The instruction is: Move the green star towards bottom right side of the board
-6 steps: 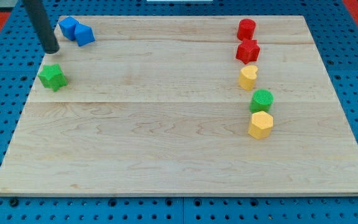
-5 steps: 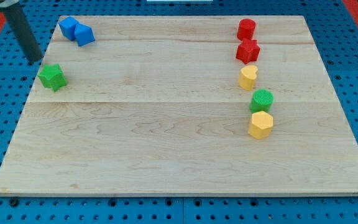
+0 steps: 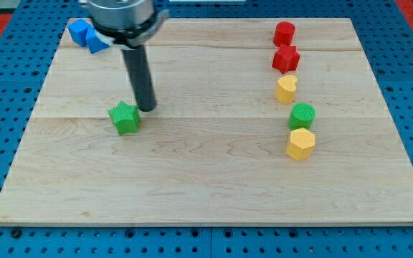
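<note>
green star (image 3: pixel 125 118), green round block (image 3: pixel 302 115), two blue blocks (image 3: pixel 86 34), two red (image 3: pixel 285 58), two yellow (image 3: pixel 300 144), dark rod (image 3: pixel 139 75), pale wood board (image 3: pixel 206 179).

The wooden board (image 3: pixel 214 186) carries the green star (image 3: pixel 125 118), two blue blocks (image 3: pixel 84 34), and perhaps five others.

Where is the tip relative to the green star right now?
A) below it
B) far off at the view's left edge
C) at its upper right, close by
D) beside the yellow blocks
C: my tip sits just up and right of the green star.
</note>
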